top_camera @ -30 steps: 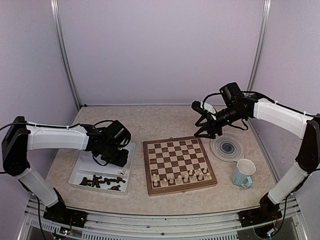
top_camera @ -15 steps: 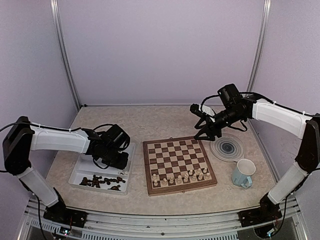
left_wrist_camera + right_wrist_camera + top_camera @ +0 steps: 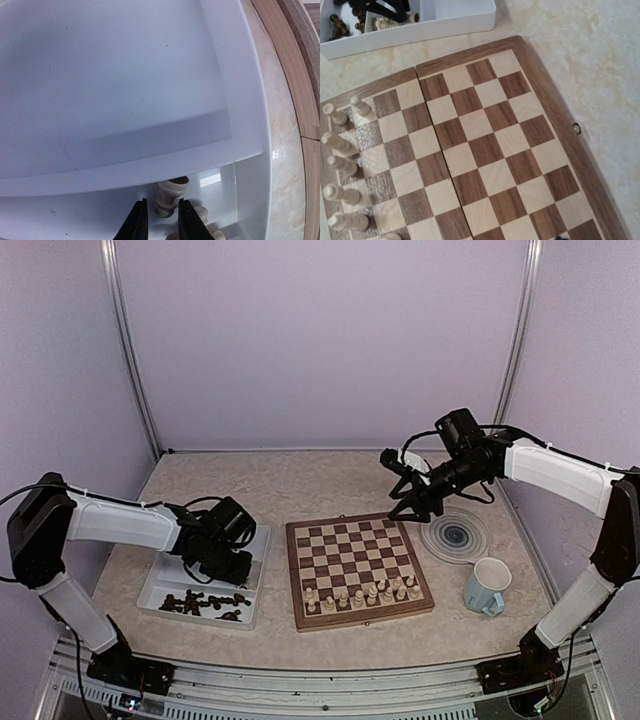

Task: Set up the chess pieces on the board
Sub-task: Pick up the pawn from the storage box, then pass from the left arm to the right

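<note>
Near the left edge of the table (image 3: 300, 475), inside a white tray (image 3: 125, 75), the left claw (image 3: 161, 220) sets its two black fingers narrowly on either side of a pale piece (image 3: 170, 192). It is a small turned wooden chessman lying tilted on the tray floor. Whether the fingers actually press it cannot be told. The piece sits in a small compartment against the tray wall nearest the board (image 3: 345, 545), with other pale pieces (image 3: 205, 222) just beside it. Dark pieces (image 3: 205, 602) lie heaped in the tray's near part.

The folding board, brown and cream checks inside a brown border with a centre seam, lies mid-table. A thin strip of tabletop separates its left edge from the tray. Cream pieces (image 3: 360, 593) stand upright along its near rows, while the middle and far squares lie open.

The right claw (image 3: 391, 484) hangs above the board's far right corner, its fingers spread with nothing between them.

A round grey-ringed plate (image 3: 460, 545) lies just right of that corner. A pale blue mug (image 3: 487, 586) stands nearer, off the board's right edge. Pale walls (image 3: 320, 340) close the far side and both flanks.
</note>
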### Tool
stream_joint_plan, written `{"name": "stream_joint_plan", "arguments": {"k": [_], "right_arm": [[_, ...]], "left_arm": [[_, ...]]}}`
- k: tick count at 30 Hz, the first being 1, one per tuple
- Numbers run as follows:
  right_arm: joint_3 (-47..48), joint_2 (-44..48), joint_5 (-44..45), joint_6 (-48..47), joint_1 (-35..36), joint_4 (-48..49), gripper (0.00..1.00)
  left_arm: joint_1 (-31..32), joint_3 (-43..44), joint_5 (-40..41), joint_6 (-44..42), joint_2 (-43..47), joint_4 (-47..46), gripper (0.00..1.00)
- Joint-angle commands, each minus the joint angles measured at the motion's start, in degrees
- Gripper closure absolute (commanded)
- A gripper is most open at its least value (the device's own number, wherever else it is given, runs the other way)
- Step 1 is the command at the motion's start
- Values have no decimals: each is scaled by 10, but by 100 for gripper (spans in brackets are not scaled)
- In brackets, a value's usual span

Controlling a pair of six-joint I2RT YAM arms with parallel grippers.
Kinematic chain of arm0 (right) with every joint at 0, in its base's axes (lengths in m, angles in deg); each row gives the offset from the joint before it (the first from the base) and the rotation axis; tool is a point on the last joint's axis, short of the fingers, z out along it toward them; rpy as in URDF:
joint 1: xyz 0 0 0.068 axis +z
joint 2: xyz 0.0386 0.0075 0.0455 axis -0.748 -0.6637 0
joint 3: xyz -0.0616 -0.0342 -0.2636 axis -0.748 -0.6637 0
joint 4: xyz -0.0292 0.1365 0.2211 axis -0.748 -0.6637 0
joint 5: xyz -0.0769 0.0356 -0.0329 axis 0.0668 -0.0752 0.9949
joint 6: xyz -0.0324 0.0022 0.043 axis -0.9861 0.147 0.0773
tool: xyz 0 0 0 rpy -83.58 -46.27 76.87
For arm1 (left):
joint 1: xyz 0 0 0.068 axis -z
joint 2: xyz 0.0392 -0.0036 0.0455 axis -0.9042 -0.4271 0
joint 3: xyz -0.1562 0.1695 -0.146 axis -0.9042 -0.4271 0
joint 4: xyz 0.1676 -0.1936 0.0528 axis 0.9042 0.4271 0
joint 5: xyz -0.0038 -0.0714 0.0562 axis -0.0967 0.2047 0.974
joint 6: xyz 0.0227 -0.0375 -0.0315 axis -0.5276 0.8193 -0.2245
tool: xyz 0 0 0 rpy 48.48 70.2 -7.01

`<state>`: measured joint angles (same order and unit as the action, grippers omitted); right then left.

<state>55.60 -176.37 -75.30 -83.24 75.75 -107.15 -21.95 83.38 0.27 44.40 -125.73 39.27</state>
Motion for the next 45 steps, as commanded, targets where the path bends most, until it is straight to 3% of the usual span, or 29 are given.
{"name": "stream_joint_plan", "arguments": {"k": [1, 6, 10, 17, 23, 32, 37, 45], "right_arm": [[-8, 3, -4, -3, 6, -9, 38], [-10, 1, -5, -2, 9, -9, 38], [-4, -3, -9, 0, 13, -12, 38], [31, -11, -41, -1, 18, -37, 38], [91, -31, -46, -52, 52, -65, 38], [160, -72, 104, -141, 199, -61, 37], [172, -87, 148, -158, 258, -48, 36], [184, -104, 192, -182, 321, -48, 39]], "left_arm": [[-5, -8, -10, -1, -13, -28, 79], [-5, -17, -24, -10, -28, -55, 82], [-5, -16, -28, -12, -39, -61, 90], [6, 21, 4, -30, 30, 47, 96], [0, 80, -113, -72, 114, 93, 97], [35, 175, -327, -91, 96, 70, 98], [61, 208, -390, -75, 72, 55, 97], [86, 226, -421, -61, 37, 38, 97]]}}
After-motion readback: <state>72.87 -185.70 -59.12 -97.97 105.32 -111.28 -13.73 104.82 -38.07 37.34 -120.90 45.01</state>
